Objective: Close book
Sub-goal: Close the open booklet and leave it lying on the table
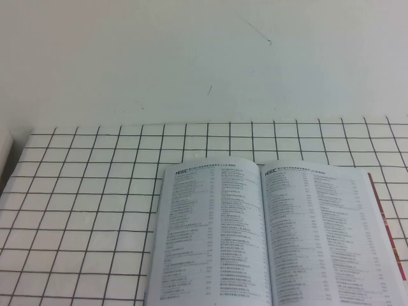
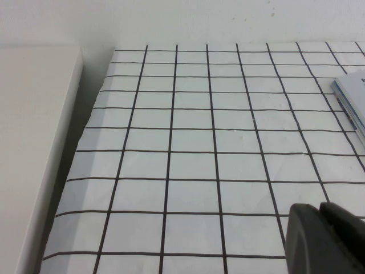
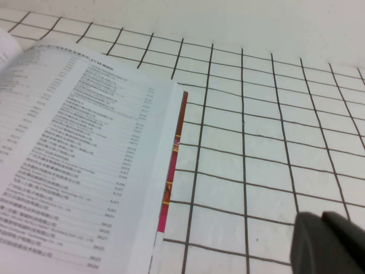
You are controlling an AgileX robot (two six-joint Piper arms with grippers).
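Two grippers show, each only as a dark corner in its own wrist view. The high view shows neither of them, nor any arm. The left gripper (image 2: 323,240) hangs low over the bare gridded part of the counter, well apart from the book. The right gripper (image 3: 328,243) hangs over the grid near the book's outer edge. For both, I cannot tell whether the jaws stand wide or narrow, since too little of each is seen.

There is one book (image 1: 274,236). It lies open and flat on the right half of the counter, toward the robot's side, with two pages of dense printed columns facing up. Its lower edge runs out of the high view.

The right wrist view shows the right-hand page (image 3: 74,171) up close, with a red and orange cover strip (image 3: 173,165) peeking from under it. In the high view that strip (image 1: 389,229) is a thin line. The left wrist view catches only a corner of the book (image 2: 353,97), where the stacked page edges show.

The counter carries one white sheet ruled with a black grid (image 1: 83,210), slightly wrinkled. A white ledge (image 2: 34,142) runs beside the sheet in the left wrist view. Behind the counter stands a plain white wall (image 1: 191,57) with two small dark scratches (image 1: 269,42).
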